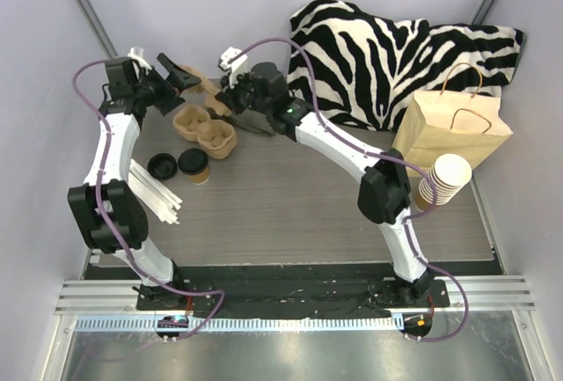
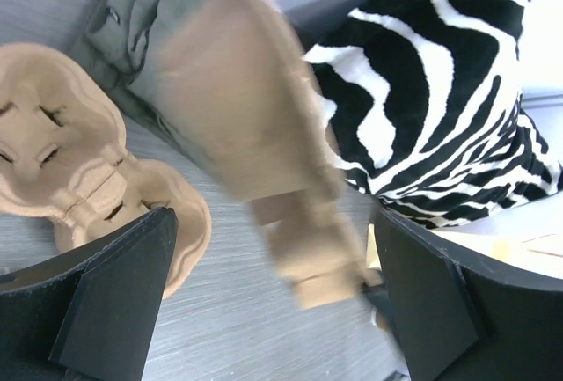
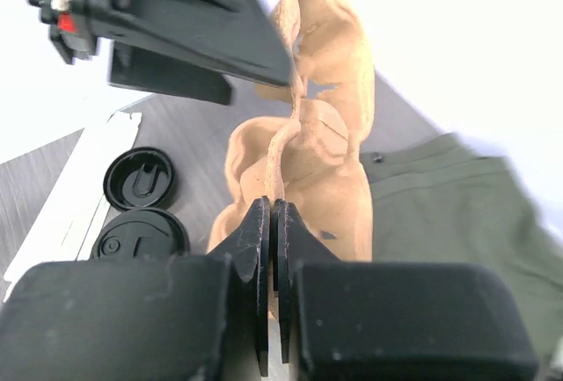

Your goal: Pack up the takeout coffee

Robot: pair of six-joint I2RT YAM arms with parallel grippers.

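Pinching the thin rim of a pulp cup carrier (image 3: 321, 91) with the right claw (image 3: 271, 209), fingers pressed flat together on that wall, and tipping it up on edge above the desk (image 1: 308, 205), most likely to free it or turn it ready for loading. Holding the left claw (image 2: 273, 223) spread wide just opposite, gripping nothing, with a blurred brown part of the carrier between its fingers, seemingly poised to take the far side. Showing two round wells (image 1: 204, 130) flat on the desk just below both claws, each bare. Hard to judge as one piece with the raised part or as a second carrier. Leaving the takeout coffee (image 1: 194, 165) upright on the desk near the left arm, close to those wells but apart from either claw, capped with a black lid and so hiding whatever is inside; not yet seated in any well. Keeping a loose black lid (image 1: 162, 166) just beside that cup, on its left. Parking a brown paper bag (image 1: 449, 130) with handles up at the far right, against a zebra-print cloth (image 1: 378, 55), interior out of sight from above. Resting a stack of lidless cups (image 1: 444, 179) upright just in front of the bag, top cup visibly empty.
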